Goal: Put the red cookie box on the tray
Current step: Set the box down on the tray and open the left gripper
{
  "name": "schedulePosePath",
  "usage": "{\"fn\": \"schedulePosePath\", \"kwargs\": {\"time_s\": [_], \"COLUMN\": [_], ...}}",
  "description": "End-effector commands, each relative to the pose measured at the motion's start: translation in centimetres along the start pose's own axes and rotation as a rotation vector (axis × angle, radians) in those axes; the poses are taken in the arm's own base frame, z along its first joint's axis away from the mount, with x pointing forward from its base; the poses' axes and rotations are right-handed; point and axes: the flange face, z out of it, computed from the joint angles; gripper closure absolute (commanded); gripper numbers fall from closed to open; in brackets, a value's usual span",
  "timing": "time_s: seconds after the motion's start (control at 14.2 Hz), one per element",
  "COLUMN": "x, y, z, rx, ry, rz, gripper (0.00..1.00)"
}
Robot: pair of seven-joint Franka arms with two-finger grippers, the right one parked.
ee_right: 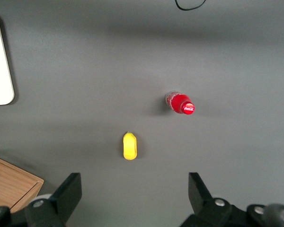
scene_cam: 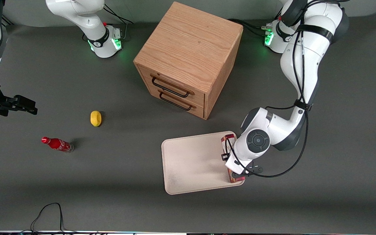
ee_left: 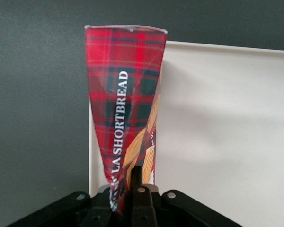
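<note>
Risked tipping off the tray (scene_cam: 191,163), judged from the cookie box (scene_cam: 226,143) lying right along the rim at the working arm's end, just inside the edge; an early release there could have dropped it half outside. Reached down steeply from above, wrist folded over the tray's edge. End effector (scene_cam: 238,174) clamped shut on the cookie box, squeezing its middle flat.

— Where is the gripper (scene_cam: 237,171)?
— Over the tray's (scene_cam: 191,163) edge toward the working arm's end, the red cookie box (scene_cam: 224,143) directly under it.
— The fingers?
— Hidden by the wrist.
— Nearby?
— The wooden drawer cabinet (scene_cam: 188,58), farther from the camera.
</note>
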Motion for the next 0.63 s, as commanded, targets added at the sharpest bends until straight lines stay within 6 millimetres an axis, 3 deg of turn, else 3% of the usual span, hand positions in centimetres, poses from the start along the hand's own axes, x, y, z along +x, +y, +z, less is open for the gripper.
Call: {"fn": "schedulePosePath", "kwargs": {"time_s": [0.0, 0.07, 0.14, 0.21, 0.56], "x": [0.0, 0.1, 0.2, 0.3, 0.3], "y": [0.2, 0.2, 0.1, -0.1, -0.1], "z": [-0.2, -0.3, -0.4, -0.7, -1.5], "rx": [0.012, 0.010, 0.009, 0.008, 0.015], "ry": [0.030, 0.030, 0.031, 0.032, 0.032], "rz": [-0.011, -0.014, -0.017, -0.020, -0.021], "gripper": [1.00, 1.00, 0.23, 0.00, 0.00]}}
